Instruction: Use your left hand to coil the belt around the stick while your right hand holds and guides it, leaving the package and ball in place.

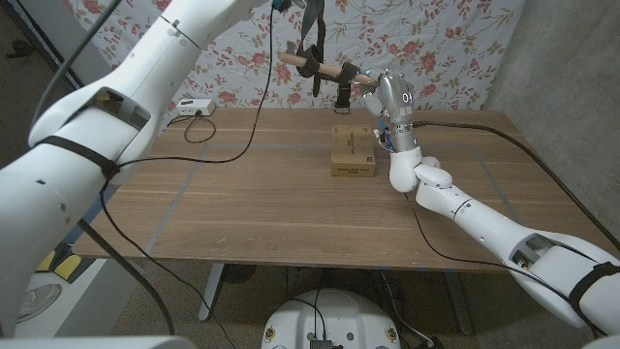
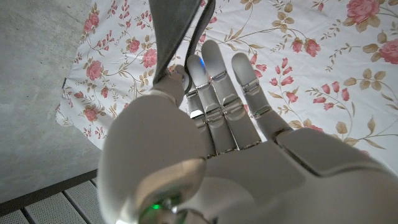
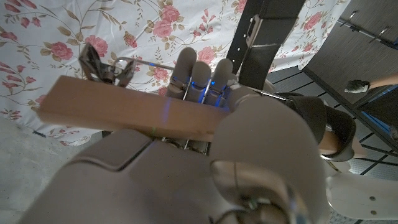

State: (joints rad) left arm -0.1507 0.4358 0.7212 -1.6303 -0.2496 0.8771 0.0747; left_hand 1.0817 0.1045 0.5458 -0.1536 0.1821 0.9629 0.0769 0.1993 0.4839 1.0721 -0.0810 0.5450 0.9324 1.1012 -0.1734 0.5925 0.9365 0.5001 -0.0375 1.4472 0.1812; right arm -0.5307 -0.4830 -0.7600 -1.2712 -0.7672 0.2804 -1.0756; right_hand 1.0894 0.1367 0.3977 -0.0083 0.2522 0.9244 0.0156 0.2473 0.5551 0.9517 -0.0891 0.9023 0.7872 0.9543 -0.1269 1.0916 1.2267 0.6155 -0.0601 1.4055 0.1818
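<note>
My right hand (image 1: 386, 95) grips one end of a wooden stick (image 1: 325, 66) and holds it in the air above the table's far side, in front of the flowered cloth. A dark belt (image 1: 312, 34) hangs taut from above and wraps the stick near its middle, with loose ends dangling below. In the left wrist view my left hand (image 2: 211, 124) pinches the grey belt (image 2: 177, 31) between thumb and finger, the other fingers stretched out. The right wrist view has the stick (image 3: 130, 112) across my right hand (image 3: 205, 168), with the metal buckle (image 3: 99, 62) beyond it. The cardboard package (image 1: 354, 150) lies below the stick.
A small white box (image 1: 196, 107) with a black cable (image 1: 228, 155) sits at the table's far left. My right forearm (image 1: 484, 223) crosses the table's right side. My left arm (image 1: 116, 107) rises over the left side.
</note>
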